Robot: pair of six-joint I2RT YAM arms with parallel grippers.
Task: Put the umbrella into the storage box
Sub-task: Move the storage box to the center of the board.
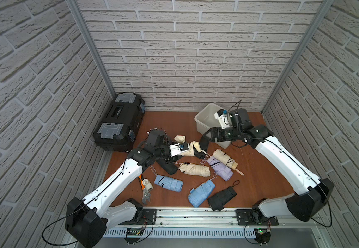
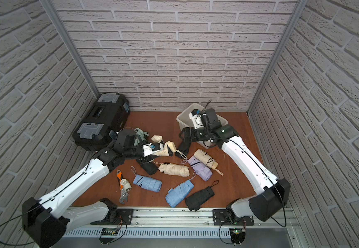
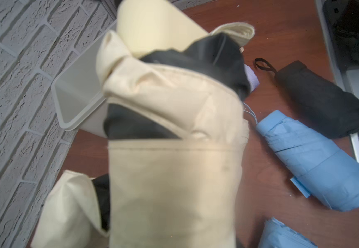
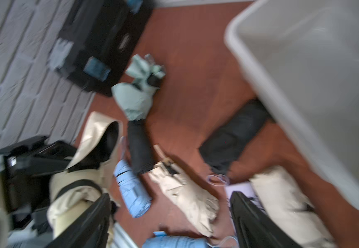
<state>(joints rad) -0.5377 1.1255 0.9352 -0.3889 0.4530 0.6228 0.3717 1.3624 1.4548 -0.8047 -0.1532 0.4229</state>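
The desk [image 1: 253,176] is smooth reddish wood-grain board with a dull sheen. The storage box [image 1: 203,120], upper right of centre, is smooth off-white plastic. The cream umbrella [image 3: 174,182] is soft matt cloth with black lining; the light-blue umbrella [image 1: 201,193] is creased cloth. The toolbox [image 1: 118,120] is matt black plastic. The adjustable wrench [image 1: 146,196] is shiny metal. The walls [image 1: 195,53] look rough, brick-textured.

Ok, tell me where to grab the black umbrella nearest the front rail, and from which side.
Take the black umbrella across the middle of its folded body, coming straight down from above and closing across its narrow width. It lies flat and diagonal, its top uncovered; the strap loop at its far end looks too thin.
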